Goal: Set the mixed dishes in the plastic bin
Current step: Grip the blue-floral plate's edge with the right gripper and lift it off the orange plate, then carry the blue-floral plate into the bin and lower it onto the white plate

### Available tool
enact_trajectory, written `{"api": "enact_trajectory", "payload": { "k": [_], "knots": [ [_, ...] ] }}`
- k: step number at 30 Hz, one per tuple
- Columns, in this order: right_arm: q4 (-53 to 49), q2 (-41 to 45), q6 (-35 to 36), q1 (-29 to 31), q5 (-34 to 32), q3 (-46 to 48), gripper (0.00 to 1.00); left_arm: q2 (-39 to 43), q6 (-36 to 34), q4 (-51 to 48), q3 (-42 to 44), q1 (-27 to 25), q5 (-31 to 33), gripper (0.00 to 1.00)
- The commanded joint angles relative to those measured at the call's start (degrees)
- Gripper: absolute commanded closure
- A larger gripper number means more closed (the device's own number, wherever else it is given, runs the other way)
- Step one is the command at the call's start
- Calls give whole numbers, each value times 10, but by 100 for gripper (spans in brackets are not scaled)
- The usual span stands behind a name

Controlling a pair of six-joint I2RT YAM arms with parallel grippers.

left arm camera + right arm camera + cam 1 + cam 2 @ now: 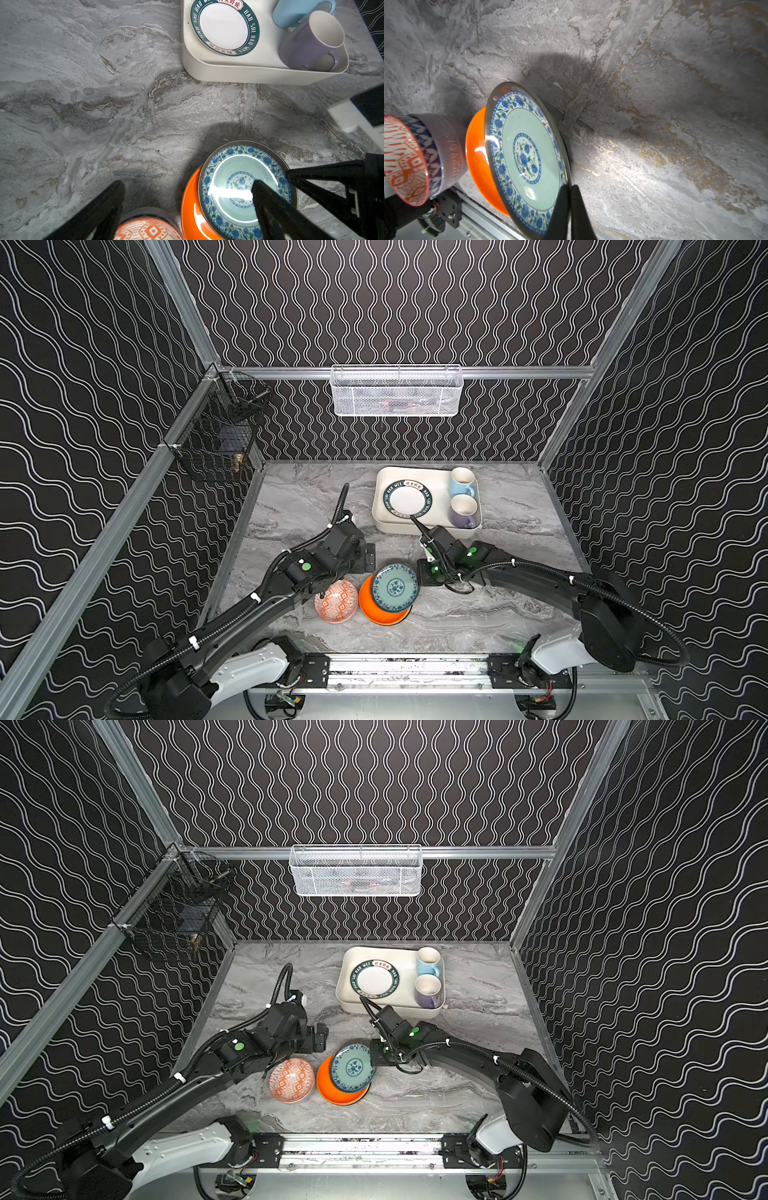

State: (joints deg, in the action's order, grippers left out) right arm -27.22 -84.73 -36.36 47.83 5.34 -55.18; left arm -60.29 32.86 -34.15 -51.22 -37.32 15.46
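Observation:
My right gripper (pixel 419 577) (pixel 372 1056) (pixel 569 188) is shut on the right rim of the teal plate (pixel 395 587) (pixel 353 1067) (pixel 232 182) (pixel 527 158). The plate is tilted up over the orange plate (pixel 368 608) (pixel 328 1088) (pixel 191 207) (pixel 477 162). Left of them, an orange-patterned bowl (pixel 336 600) (pixel 291 1079) (pixel 147 230) (pixel 402 160) sits nested in a lilac bowl (pixel 450 145). My left gripper (pixel 369 558) (pixel 320 1038) (pixel 189 185) hovers open and empty just behind these dishes. The plastic bin (pixel 384 518) (pixel 345 994) (pixel 249 72) holds a lettered-rim white plate (pixel 407 498) (pixel 374 978) (pixel 223 26), a light-blue mug (pixel 461 483) (pixel 428 962) (pixel 291 14) and a lilac mug (pixel 463 512) (pixel 428 992) (pixel 307 45).
A white wire-mesh basket (pixel 397 391) (pixel 355 871) hangs on the back rail. A black wire basket (pixel 216 439) (pixel 174 915) hangs on the left wall. The arms' base rail (pixel 407 668) (pixel 483 220) runs along the front edge, close to the dishes.

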Motion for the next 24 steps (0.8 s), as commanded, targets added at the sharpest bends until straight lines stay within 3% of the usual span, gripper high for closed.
{"api": "enact_trajectory", "payload": {
  "k": [1,15,24],
  "knots": [
    [-1,12,13,-11,14,-16,100,6,-12,-12,-12,1,20,1],
    [27,29,17,-70,80,-5,100,-3,-20,-14,-25,1,30,1],
    [11,44,34,-115,93,-56,100,-15,-32,-26,-62,1,42,1]
  ]
}}
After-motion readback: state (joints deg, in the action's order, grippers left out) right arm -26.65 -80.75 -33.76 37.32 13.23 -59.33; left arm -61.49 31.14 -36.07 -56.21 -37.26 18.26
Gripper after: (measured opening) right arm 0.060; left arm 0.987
